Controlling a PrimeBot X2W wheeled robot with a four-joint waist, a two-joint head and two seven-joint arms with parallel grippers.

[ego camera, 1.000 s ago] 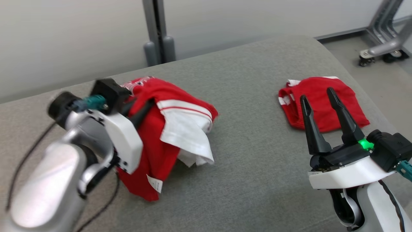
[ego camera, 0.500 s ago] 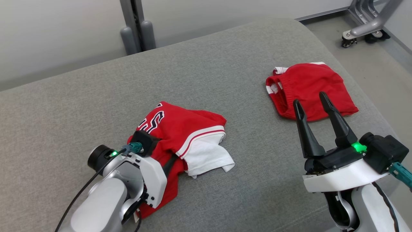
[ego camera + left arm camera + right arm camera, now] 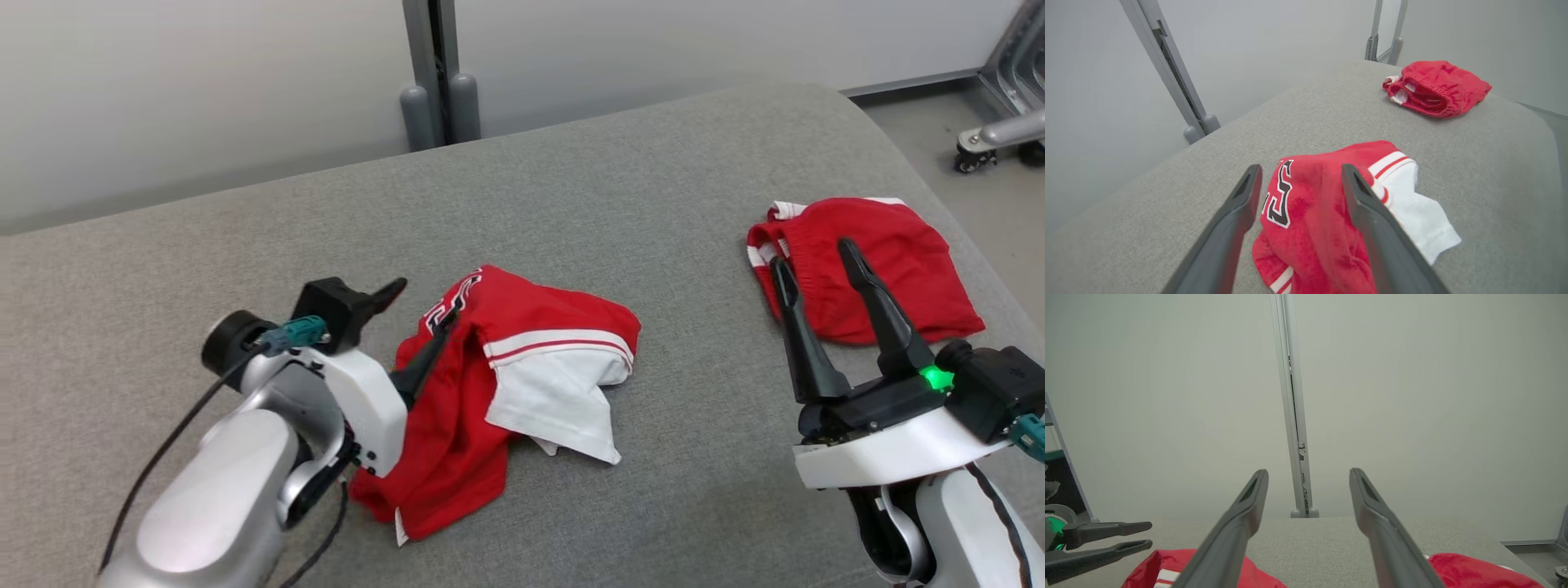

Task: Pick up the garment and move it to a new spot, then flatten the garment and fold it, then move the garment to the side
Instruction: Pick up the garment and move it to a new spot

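Red and white garment point(image 3: 555, 314) lies crumpled mid-frame in the head view, on the grey worktop point(image 3: 653, 180). Left hand point(image 3: 424, 300) is wide open and grips nothing, one finger just beside it. Right hand point(image 3: 811, 255), lower right, is open and empty near a small red cloth point(image 3: 890, 245). Left wrist view: garment point(image 3: 1310, 212) lies under spread fingers point(image 3: 1229, 228). Right wrist view: open hand point(image 3: 1308, 471) faces the wall point(image 3: 1412, 396).

A grey padded table point(image 3: 620, 163) with a rounded far-right corner stood before a plain pale wall point(image 3: 204, 98). A grey metal post point(image 3: 433, 65) rose behind its far edge. A wheeled metal frame point(image 3: 1000, 135) sat on the grey floor point(image 3: 914, 122) beyond that corner.
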